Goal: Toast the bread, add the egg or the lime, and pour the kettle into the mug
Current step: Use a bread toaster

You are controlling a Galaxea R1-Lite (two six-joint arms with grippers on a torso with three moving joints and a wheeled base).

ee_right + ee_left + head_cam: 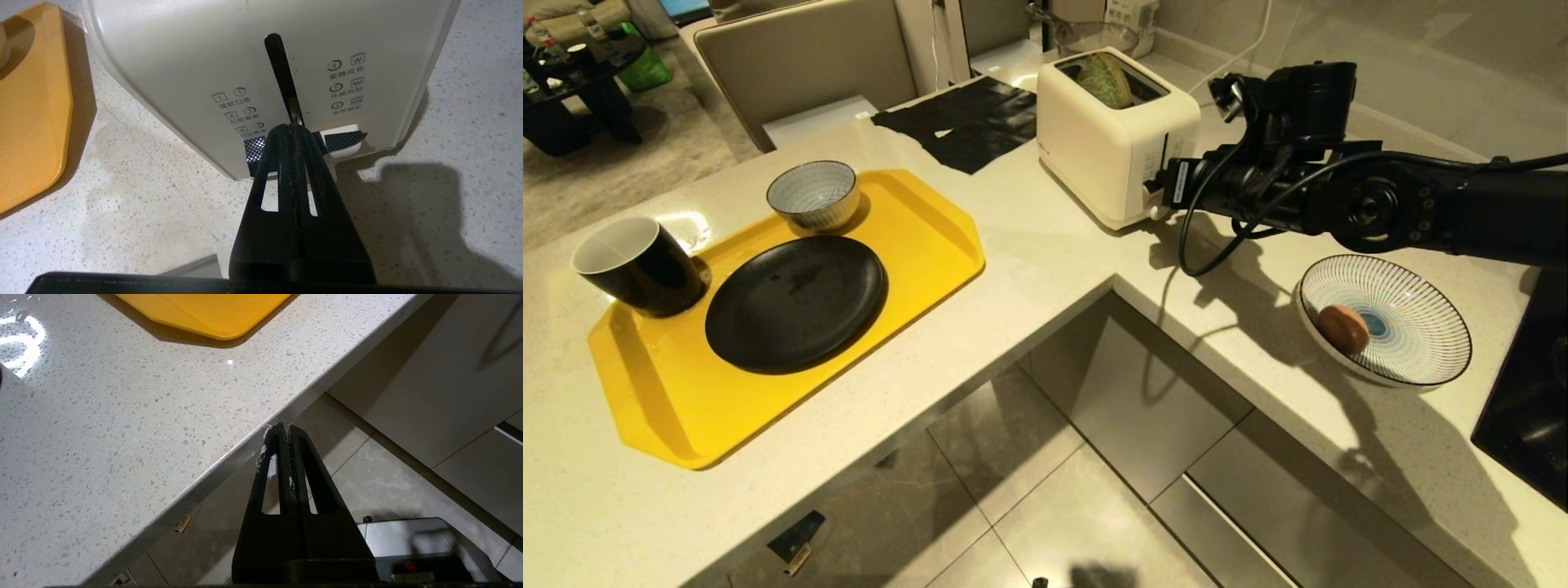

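Note:
The pale green bread stands in the slot of the cream toaster, its top sticking out. My right gripper is shut and empty, its tips against the toaster's front at the foot of the lever slot, touching the white lever wrapped in black mesh tape. The black mug stands on the left end of the yellow tray. A brown egg lies in a striped shallow bowl at the right. The kettle is partly in view behind the toaster. My left gripper is shut, parked above the counter edge.
On the tray sit a black plate and a small striped bowl. A black sheet lies behind the tray. The L-shaped counter wraps round a floor gap. A dark hob is at the right edge.

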